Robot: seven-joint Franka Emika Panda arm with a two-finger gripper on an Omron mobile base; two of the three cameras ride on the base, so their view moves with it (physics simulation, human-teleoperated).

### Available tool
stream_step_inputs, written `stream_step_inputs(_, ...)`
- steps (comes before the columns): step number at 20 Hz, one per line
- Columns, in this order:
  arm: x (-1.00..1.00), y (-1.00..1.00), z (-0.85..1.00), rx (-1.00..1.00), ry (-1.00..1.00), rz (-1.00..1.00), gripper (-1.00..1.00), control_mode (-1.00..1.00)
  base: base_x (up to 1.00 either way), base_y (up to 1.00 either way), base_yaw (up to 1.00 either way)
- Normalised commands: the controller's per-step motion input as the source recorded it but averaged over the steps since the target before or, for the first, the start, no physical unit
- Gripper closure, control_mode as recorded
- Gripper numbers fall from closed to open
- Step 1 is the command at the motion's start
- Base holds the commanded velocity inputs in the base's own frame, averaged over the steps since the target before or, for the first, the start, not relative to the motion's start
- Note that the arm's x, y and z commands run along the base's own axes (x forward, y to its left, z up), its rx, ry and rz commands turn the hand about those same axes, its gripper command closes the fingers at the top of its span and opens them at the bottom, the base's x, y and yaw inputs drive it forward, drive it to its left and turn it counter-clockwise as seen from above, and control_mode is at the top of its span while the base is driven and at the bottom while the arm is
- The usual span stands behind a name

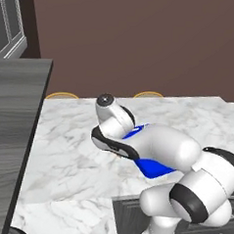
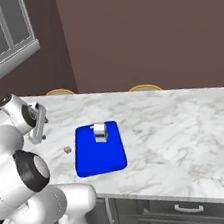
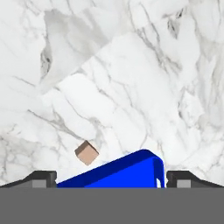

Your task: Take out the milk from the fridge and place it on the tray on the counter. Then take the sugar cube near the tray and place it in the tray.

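Standing upright on the blue tray [image 2: 100,158] at the centre of the right base view, the milk carton [image 2: 101,132] rests on the marble counter [image 2: 188,133]. Left of the tray lies the sugar cube [image 2: 67,150]. The gripper [image 3: 111,178] hangs wide, empty.

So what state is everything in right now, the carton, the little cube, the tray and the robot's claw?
milk: upright on the tray, nothing gripping it.
tray: flat on the counter, holding the milk.
sugar cube: on the counter beside the tray, not yet in it.
gripper: open, empty, above the counter near the sugar cube.
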Motion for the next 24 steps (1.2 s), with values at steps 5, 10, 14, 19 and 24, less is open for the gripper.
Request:
stream_step_inputs(5, -0.08, 0.00, -0.02, -0.07, 0.00, 0.02, -1.00, -1.00, 0.00, 0.00, 0.00)
stream_step_inputs(10, -0.17, -0.05, -0.07, -0.21, 0.00, 0.13, -1.00, -1.00, 0.00, 0.00, 0.00)
stream_step_inputs(14, 0.00, -0.09, -0.09, -0.12, 0.00, 0.29, -1.00, -1.00, 0.00, 0.00, 0.00)
stream_step_inputs(19, -0.01, -0.03, -0.15, -0.05, 0.03, 0.33, -1.00, -1.00, 0.00, 0.00, 0.00)
stream_step_inputs(24, 0.00, -0.08, -0.04, -0.06, 0.14, 0.32, -1.00, -1.00, 0.00, 0.00, 0.00)
